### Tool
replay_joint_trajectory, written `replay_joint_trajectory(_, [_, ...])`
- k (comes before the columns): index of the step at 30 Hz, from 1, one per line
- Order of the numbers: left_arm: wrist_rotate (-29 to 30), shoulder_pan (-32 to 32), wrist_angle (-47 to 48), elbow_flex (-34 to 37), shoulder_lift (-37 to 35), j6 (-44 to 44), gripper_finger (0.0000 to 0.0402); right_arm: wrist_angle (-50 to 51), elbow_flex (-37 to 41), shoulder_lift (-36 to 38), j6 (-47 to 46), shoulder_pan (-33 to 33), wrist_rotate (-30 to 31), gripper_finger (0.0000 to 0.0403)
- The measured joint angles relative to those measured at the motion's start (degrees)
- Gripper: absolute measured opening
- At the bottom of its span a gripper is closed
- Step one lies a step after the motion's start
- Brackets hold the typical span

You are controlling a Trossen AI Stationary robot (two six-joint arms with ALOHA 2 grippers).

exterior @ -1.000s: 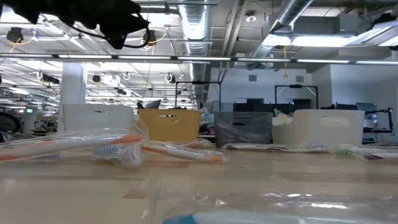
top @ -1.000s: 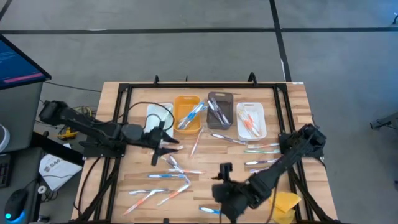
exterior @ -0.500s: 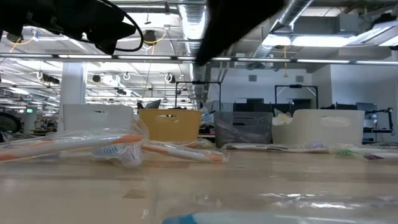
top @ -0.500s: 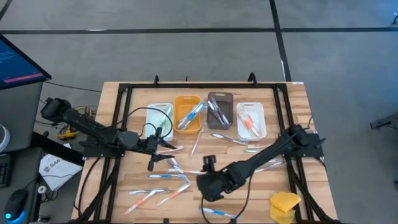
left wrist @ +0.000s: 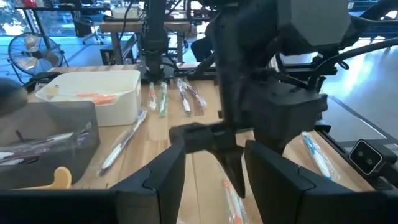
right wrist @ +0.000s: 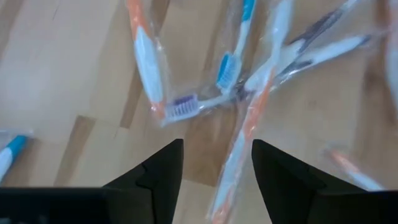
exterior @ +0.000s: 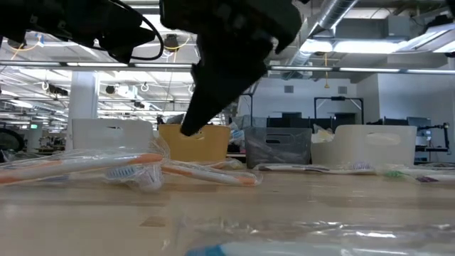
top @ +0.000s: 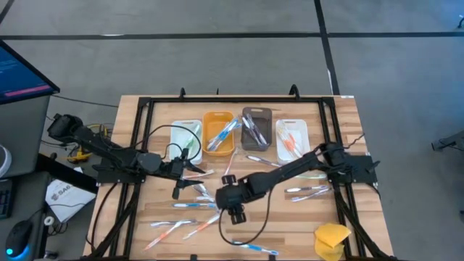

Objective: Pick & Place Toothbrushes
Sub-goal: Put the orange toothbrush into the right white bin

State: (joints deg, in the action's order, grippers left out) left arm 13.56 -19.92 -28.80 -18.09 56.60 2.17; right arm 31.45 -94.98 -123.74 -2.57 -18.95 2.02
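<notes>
Several toothbrushes in clear wrappers lie loose on the wooden table (top: 341,116): a cluster at the middle (top: 205,193), some at the right (top: 304,174), some near the front left (top: 174,228). My right gripper (top: 219,197) hangs open, tilted down, just above the middle cluster; its wrist view shows an orange-white brush (right wrist: 245,134) and a blue one (right wrist: 233,59) lying beyond the fingertips (right wrist: 214,168). My left gripper (top: 192,171) stands open at the left, pointing level toward the right gripper (left wrist: 249,93), nothing between its fingers (left wrist: 214,180).
Four small bins stand in a row at the far side: white (top: 174,130), orange (top: 206,127), grey (top: 245,112), white (top: 308,138), each with brushes inside. A yellow sponge-like lump (top: 332,238) lies at the near right corner. A black frame (top: 145,109) rims the table.
My right gripper has swung from the near edge toward the table's middle and left, sinking and tipping further down, and now hangs over the middle cluster. My left gripper has sunk a little, then kept still. No toothbrush has moved.
</notes>
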Motion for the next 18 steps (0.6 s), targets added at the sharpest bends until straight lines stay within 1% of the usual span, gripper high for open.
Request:
replay_joint_trajectory(6, [-0.02,0.00,0.00,0.00,0.00,0.10,0.0159,-1.94,-0.04,-0.39,1.48,0.23,-1.70,0.0182])
replay_joint_trajectory(13, [-0.05,0.00,0.02,0.00,0.00,1.11,0.0161,-1.50,-0.04,-0.39,3.86,1.36,-1.68,0.0182])
replay_joint_trajectory(18, [-0.09,0.00,0.03,0.00,0.00,1.12,0.0159,-1.47,-0.04,-0.39,2.51,2.30,-0.36,0.0185])
